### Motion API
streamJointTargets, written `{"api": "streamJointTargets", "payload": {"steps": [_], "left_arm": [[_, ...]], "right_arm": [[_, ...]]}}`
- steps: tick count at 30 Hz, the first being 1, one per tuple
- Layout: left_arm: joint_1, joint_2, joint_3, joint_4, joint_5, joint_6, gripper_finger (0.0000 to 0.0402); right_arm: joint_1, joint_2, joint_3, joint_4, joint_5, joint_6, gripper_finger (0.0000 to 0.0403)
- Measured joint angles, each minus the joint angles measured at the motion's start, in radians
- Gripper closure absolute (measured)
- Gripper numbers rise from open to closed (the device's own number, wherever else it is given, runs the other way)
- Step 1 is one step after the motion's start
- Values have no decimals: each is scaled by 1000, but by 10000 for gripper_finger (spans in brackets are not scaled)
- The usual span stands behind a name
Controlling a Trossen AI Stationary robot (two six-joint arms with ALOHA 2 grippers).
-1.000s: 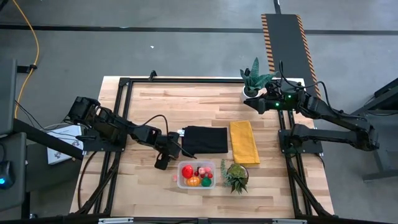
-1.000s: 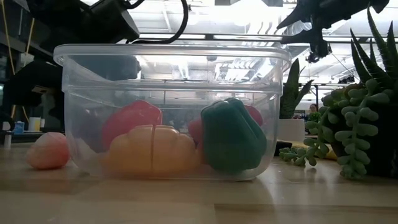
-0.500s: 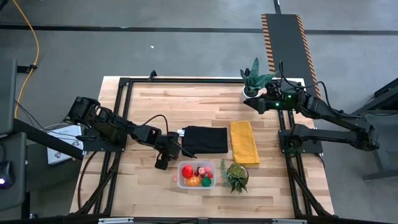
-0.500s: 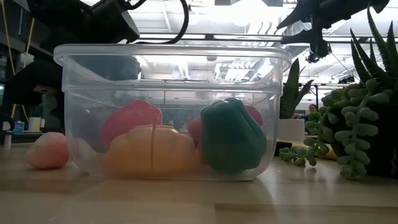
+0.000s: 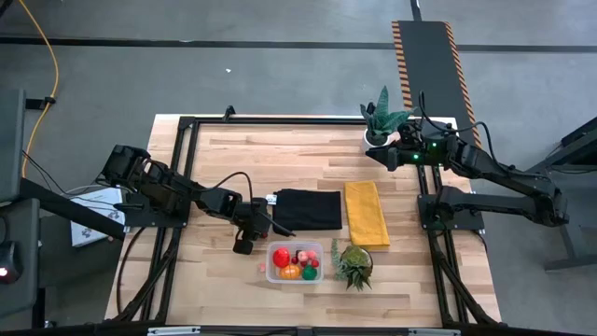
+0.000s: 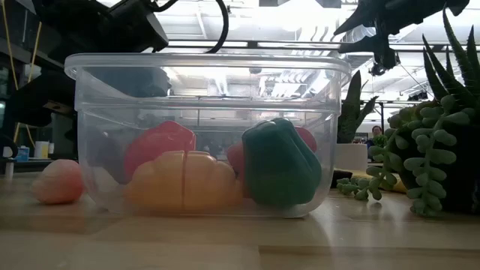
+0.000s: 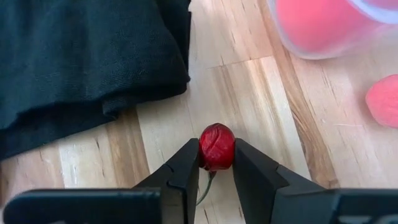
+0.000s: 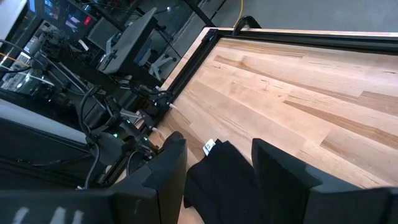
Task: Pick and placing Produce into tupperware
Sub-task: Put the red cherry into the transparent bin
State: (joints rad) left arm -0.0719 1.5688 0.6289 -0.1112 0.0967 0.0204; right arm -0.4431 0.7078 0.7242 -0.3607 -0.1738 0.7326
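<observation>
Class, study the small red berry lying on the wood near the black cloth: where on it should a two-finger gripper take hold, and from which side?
Across its round middle, from straight above. The red berry is small and near-spherical, resting on the table, so the widest girth suits best. The left gripper brackets it just so, a finger each side.

Right hand (image 8: 214,171): two dark fingers (image 8: 168,168) in the foreground, standing apart, nothing between them.
Tabletop (image 8: 298,87): pale wood planks, running away from the hand.
Frame (image 8: 205,46): black rails along the tabletop's edges.
Black cloth (image 8: 217,174): lying on the wood, seen through the gap between the fingers.
Left arm (image 8: 118,134): dark, cabled, beyond the cloth.
</observation>
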Motion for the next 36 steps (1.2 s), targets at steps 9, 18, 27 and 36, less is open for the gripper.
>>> {"api": "streamJointTargets", "payload": {"steps": [9,18,27,36], "left_arm": [[0,0,77,-105,-3,-1,323],[1,0,166,-258,-56,1,323],[1,0,211,-347,-71,-4,323],[1,0,293,-426,-85,-9,323]], "right_arm": [[0,0,0,0,0,-8,231],[0,0,0,0,0,-19,231],[0,0,0,0,0,-33,231],[0,0,0,0,0,-45,231]]}}
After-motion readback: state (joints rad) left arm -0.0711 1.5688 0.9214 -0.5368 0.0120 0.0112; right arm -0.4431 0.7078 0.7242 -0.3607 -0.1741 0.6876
